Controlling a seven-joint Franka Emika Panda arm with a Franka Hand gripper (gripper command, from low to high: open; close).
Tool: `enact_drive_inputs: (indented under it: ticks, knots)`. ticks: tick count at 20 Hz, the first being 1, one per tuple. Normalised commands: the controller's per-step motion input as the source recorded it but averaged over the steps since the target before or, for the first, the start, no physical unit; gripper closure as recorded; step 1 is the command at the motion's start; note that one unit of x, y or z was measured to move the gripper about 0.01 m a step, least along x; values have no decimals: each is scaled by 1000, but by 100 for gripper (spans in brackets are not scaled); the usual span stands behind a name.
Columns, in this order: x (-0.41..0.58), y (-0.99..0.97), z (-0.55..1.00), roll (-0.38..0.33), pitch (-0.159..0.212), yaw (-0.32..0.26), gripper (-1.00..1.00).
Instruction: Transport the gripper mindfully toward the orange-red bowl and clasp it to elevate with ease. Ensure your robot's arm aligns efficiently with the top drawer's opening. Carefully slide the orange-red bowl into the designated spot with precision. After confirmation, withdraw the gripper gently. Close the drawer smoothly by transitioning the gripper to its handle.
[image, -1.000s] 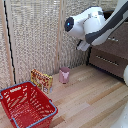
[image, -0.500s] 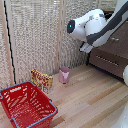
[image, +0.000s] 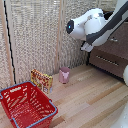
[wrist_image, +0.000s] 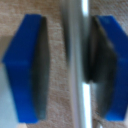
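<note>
In the wrist view my gripper (wrist_image: 70, 65) has its two dark-blue fingertips (wrist_image: 22, 65) spread on either side of the silver bar handle (wrist_image: 77, 50). The bar lies close to one pad, with a gap to the other. Brown drawer front (wrist_image: 57, 15) fills the background. In the exterior view the white robot arm (image: 87, 25) reaches to the upper part of the dark-brown dresser (image: 116, 46) at the exterior view's right. The hand is mostly hidden behind the wrist. The orange-red bowl is out of view.
A large red mesh basket (image: 25, 102) stands on the wooden floor at the exterior view's lower left. A patterned box (image: 41, 79) and a pink cup (image: 64, 75) stand by the woven wall. A lower drawer's handle (image: 107, 61) shows.
The arm has shifted very slightly toward the exterior view's right and my gripper has been closing; nothing else has moved.
</note>
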Motion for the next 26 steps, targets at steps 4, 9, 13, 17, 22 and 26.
enact_drive_inputs:
  ticks: [4,9,13,17,22,26]
  knots:
    - [197,-529,105,1,0,-85,100]
    - [264,-773,219,53,0,-3,100]
    - [227,-720,381,93,31,0,100]
    - [118,-649,656,136,97,0,100]
    - [110,-656,717,135,72,12,100]
    - [74,-625,600,132,30,13,100]
